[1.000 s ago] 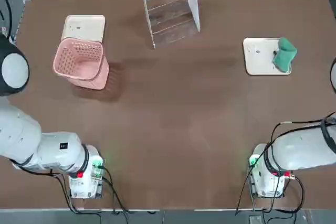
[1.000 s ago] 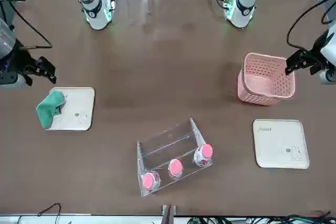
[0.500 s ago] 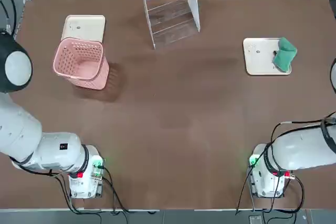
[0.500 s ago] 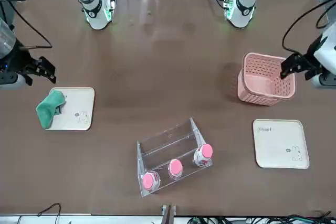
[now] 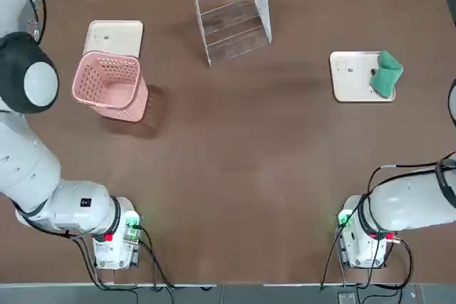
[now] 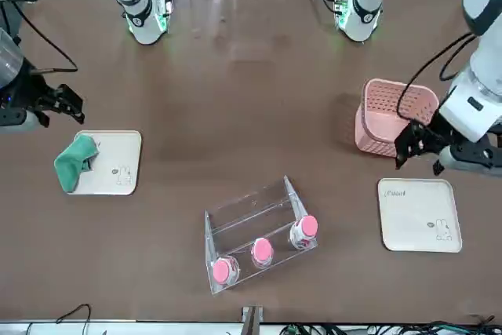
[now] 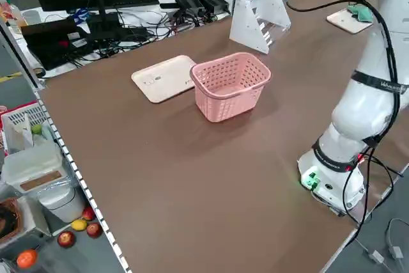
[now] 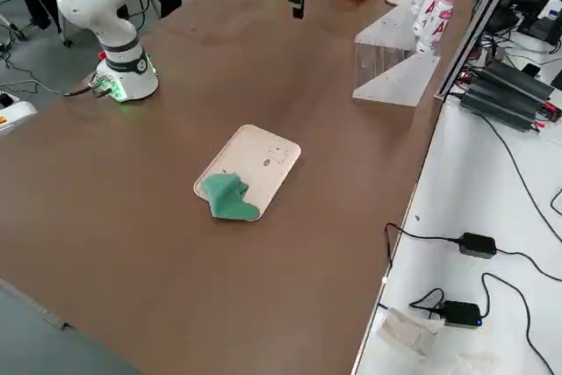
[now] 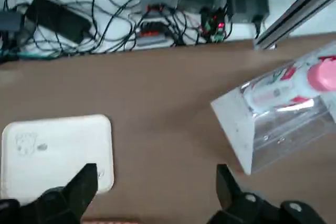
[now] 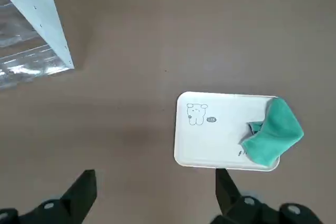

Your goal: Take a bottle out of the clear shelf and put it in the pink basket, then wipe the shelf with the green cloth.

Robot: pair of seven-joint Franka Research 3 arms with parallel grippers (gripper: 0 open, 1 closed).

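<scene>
The nearest bottle is standing roughly upright in the clear shelf, at the left end of a row of three, its pink cap uppermost and its long axis running up from the shelf. The other two bottles are standing beside it toward the shelf's right end. The left gripper is hanging to the shelf's left and on the robot's side of it, its fingers spread and holding nothing, so that bottle is lying to its right and farther from the robot. This arm is plainly the nearer one; the coming move is probably calling for a sideways and forward reach, with the fingers straddling the upright body. A skewed approach could be risking a knock against the side panel or the neighbouring bottle. The pink basket is sitting left of the shelf and nearer the robot, with a cream tray lying just beyond it, also left of the shelf. To the shelf's right, the green cloth is resting partly over another tray, untouched. The right gripper is waiting farther right of the shelf, open and empty.
</scene>
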